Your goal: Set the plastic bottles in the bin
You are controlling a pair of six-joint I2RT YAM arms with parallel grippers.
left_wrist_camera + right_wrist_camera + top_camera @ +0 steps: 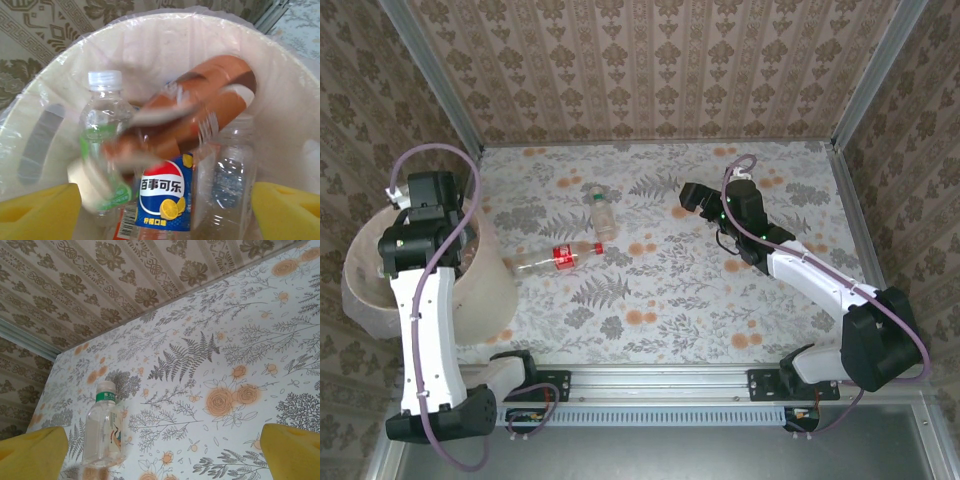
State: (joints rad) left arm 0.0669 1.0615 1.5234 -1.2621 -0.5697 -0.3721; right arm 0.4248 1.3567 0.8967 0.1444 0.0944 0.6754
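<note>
Left wrist: my left gripper (pixel 162 212), jaws apart, above bin (pixel 280 115), orange bottle (pixel 210 95) blurred loose inside it; right gripper (pixel 160 450) spread; two bottles (pixel 560 257) lie right of bin; I'd lift straight up.

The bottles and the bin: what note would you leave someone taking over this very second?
Left gripper: open over the bin, holding nothing; an orange-labelled bottle shows blurred below it, above other bottles inside.
Right gripper: open, empty, above the table near the green-banded bottle.
Done: several bottles are in the bin.
Left: the green-banded bottle and the red-labelled bottle lying near the bin.
</note>
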